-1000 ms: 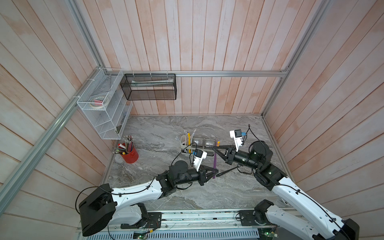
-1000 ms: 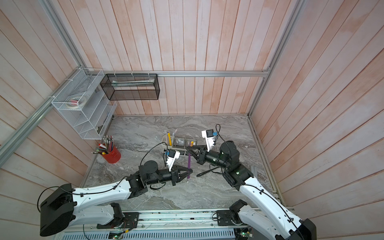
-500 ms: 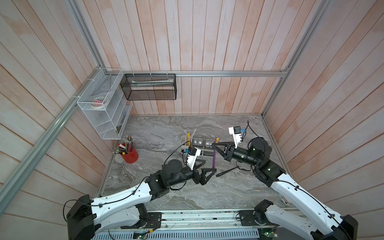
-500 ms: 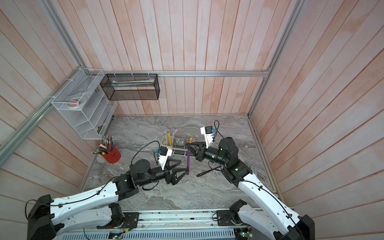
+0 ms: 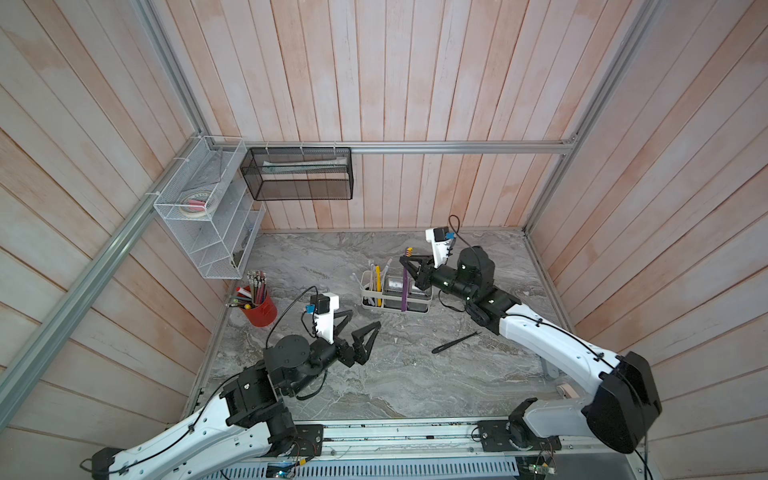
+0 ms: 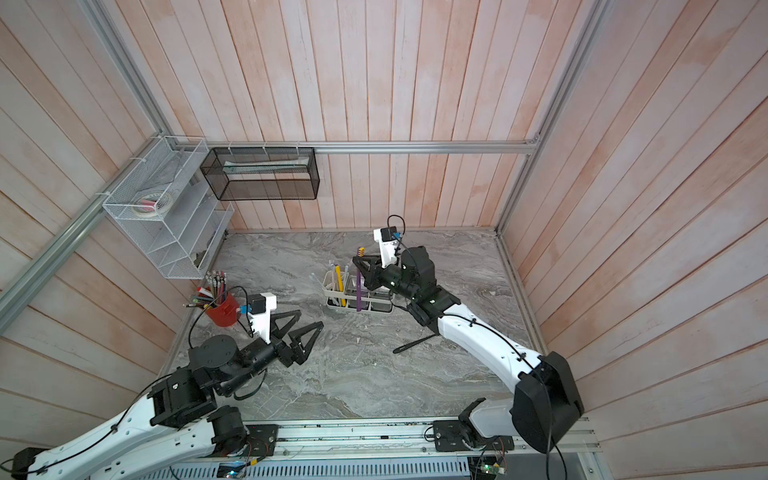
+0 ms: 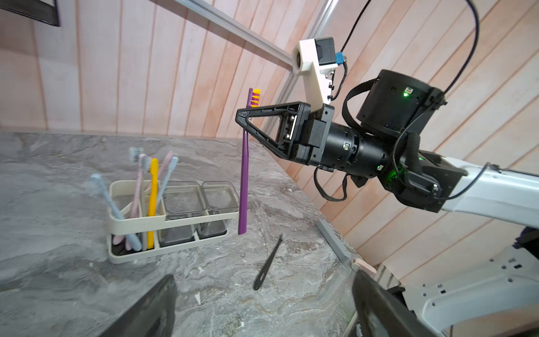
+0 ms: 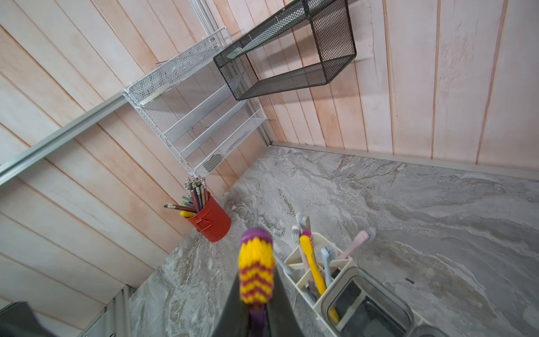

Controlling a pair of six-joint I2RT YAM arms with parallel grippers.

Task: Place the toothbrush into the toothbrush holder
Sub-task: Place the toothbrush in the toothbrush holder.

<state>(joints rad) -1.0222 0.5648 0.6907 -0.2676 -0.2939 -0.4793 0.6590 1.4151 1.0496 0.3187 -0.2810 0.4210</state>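
A purple toothbrush with yellow and red bristles hangs upright, bristles up. My right gripper is shut on its neck just under the head. Its lower end hangs off the table by the cup end of the white toothbrush holder; over it or beside it, I cannot tell. Several toothbrushes stand in the holder's slotted end. My left gripper stands open and empty, nearer and to the left.
Black tweezers lie on the marble top to the right of the holder. A red cup of pencils stands by the left wall. A white mesh rack and a black mesh basket hang on the walls.
My left gripper has let go of the toothbrush, opened wide and drawn back to the near left. My right gripper has carried the toothbrush back toward the holder.
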